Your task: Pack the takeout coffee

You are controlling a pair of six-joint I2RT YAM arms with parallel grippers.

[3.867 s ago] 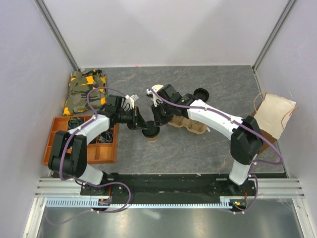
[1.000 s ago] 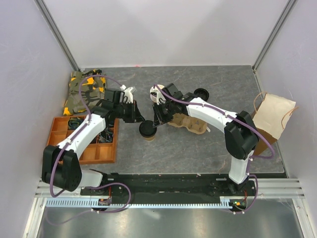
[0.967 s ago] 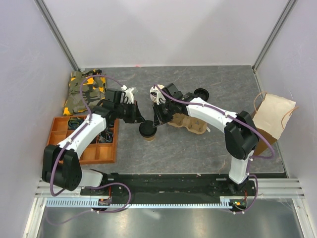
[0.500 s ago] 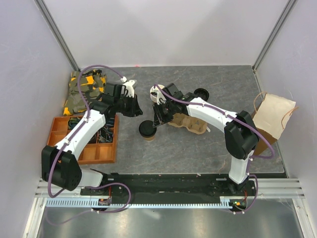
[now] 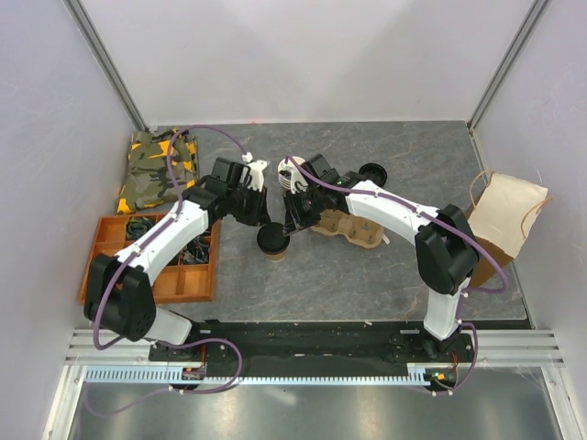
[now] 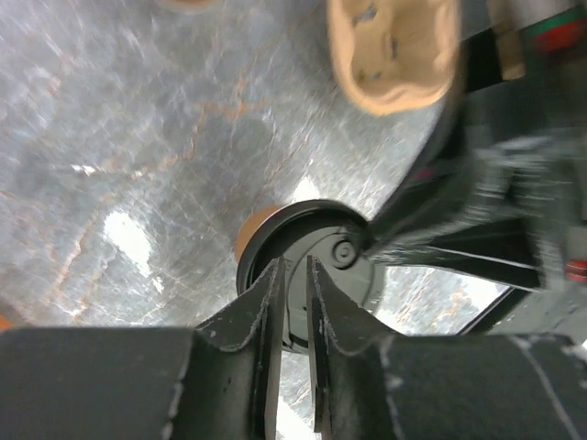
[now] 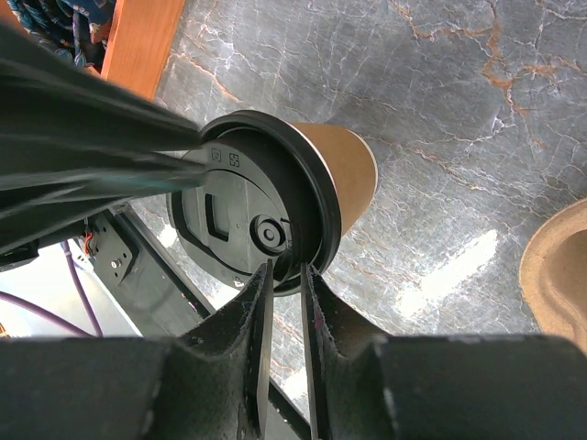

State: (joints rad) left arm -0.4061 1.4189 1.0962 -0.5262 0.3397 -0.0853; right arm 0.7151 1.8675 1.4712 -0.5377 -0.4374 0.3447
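Right wrist: brown cup (image 7: 347,174), black lid (image 7: 240,213) seated.

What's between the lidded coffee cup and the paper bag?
Top view: a cardboard cup carrier, partly under the right arm, then bare table before the bag.

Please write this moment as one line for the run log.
coffee cup: upright on table, lid on | right gripper: nearly closed at lid rim | left gripper: narrowly open above lid, holding nothing
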